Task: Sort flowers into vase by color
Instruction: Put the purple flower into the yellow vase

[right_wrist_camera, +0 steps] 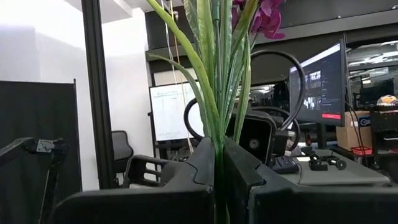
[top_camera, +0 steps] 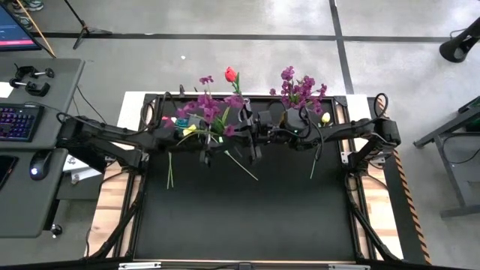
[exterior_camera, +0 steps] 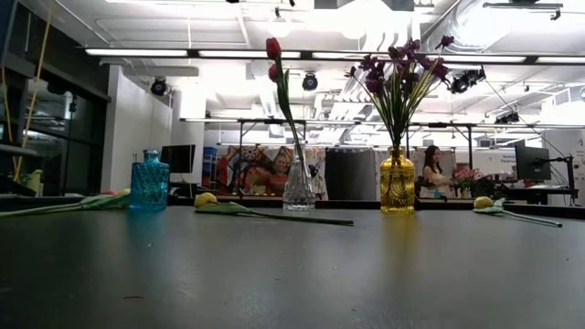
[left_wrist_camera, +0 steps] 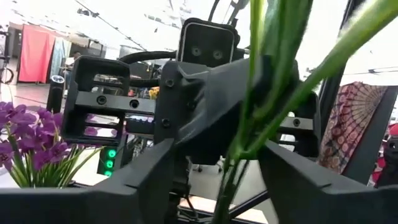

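Mid-handover, seemingly, near the middle of the table's (top_camera: 247, 225) far edge: purple blossom sprig (top_camera: 216, 112) clamped by its stems in the right gripper (right_wrist_camera: 219, 168), left gripper (left_wrist_camera: 217, 180) apart around them, needing withdrawal, then carriage to the yellow vase (exterior_camera: 397, 187).

Three vases (exterior_camera: 299, 178), two arms (top_camera: 112, 135)

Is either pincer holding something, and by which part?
Right pincer pinches the purple sprig's green stems. Left pincer stands open around the same stems.
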Controlling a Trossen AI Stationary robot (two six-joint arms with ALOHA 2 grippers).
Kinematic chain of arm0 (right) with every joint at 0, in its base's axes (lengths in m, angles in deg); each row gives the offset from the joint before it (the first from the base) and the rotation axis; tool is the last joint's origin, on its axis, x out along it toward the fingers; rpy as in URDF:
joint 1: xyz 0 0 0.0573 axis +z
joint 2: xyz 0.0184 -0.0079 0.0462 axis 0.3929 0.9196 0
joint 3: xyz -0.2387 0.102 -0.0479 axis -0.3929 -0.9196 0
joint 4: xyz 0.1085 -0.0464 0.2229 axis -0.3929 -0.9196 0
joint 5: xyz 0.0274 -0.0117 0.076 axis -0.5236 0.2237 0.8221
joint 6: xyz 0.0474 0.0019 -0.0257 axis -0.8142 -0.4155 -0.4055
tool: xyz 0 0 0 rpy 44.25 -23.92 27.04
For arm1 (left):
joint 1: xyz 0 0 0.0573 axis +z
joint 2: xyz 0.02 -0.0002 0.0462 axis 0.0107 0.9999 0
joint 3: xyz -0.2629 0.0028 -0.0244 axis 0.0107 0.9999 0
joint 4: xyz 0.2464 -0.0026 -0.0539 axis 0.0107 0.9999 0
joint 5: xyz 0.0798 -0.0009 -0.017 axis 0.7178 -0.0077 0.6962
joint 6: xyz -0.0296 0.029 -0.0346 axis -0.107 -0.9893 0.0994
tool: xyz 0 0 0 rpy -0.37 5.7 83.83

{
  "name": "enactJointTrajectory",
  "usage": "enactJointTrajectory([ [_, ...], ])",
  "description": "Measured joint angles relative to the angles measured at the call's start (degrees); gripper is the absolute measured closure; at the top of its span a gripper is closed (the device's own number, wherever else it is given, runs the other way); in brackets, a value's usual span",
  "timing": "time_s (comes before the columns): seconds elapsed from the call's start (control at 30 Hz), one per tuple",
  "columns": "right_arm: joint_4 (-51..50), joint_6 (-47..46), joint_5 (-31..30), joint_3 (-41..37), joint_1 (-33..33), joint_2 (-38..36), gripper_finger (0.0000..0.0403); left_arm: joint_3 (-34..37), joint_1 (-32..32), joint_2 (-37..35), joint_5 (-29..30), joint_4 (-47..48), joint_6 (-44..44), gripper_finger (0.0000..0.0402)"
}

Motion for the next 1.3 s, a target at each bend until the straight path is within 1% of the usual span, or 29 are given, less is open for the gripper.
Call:
enactJointTrajectory([
  [0.07,0.0,0.0,0.0,0.0,0.0,0.0,0.0402,0.0,0.0,-0.3,0.0,0.7,-0.1,0.0246],
  [0.2,-0.2,-1.4,-0.1,0.0,0.0,0.0,0.0396,0.0,0.6,-1.5,-0.6,4.0,-0.1,0.0372],
  [0.23,-0.3,-2.3,-0.3,0.0,-0.1,0.0,0.0394,0.0,0.9,-1.9,-0.9,5.1,-0.1,0.0386],
  [0.33,-2.2,-6.7,-1.7,0.0,-0.8,-0.8,0.0381,0.0,1.5,-3.2,-1.0,8.0,-0.5,0.0391],
  [0.4,-4.9,-8.9,-2.4,0.0,-1.2,-2.0,0.0362,0.0,1.9,-4.4,-0.8,11.1,-0.8,0.0397],
  [0.47,-7.5,-9.5,-3.5,0.0,-1.6,-3.6,0.0333,0.0,2.4,-5.7,-0.5,14.3,-0.9,0.0398],
  [0.6,-14.9,-9.6,-3.6,0.0,-2.4,-8.5,0.0258,0.0,3.2,-9.1,0.4,20.9,-1.0,0.0400],
  [0.73,-27.0,-9.1,-2.5,0.0,-2.8,-13.3,0.0189,0.0,4.0,-12.4,0.4,28.5,-3.0,0.0401],
  [0.83,-35.2,-9.2,-3.4,0.0,-2.2,-15.2,0.0153,0.0,4.5,-14.0,0.3,33.0,-3.0,0.0401],
  [0.9,-38.4,-9.1,-4.0,0.0,-1.4,-15.1,0.0139,0.0,4.7,-14.0,-0.4,33.4,-3.3,0.0401],
  [0.93,-39.0,-9.1,-4.4,0.0,-1.0,-14.5,0.0134,0.0,4.7,-13.8,-1.0,33.2,-3.8,0.0401],
  [1.03,-36.7,-9.0,-6.1,0.0,-0.1,-11.6,0.0130,0.0,4.6,-12.1,-1.8,30.4,-4.9,0.0401],
  [1.2,-25.1,-8.3,-6.7,0.0,0.3,-5.4,0.0135,0.0,4.7,-7.8,-1.8,28.7,-4.3,0.0401],
  [1.3,-22.0,-8.3,-6.7,0.0,0.3,-3.3,0.0137,0.0,4.4,-6.2,-1.8,26.6,-3.5,0.0402],
])
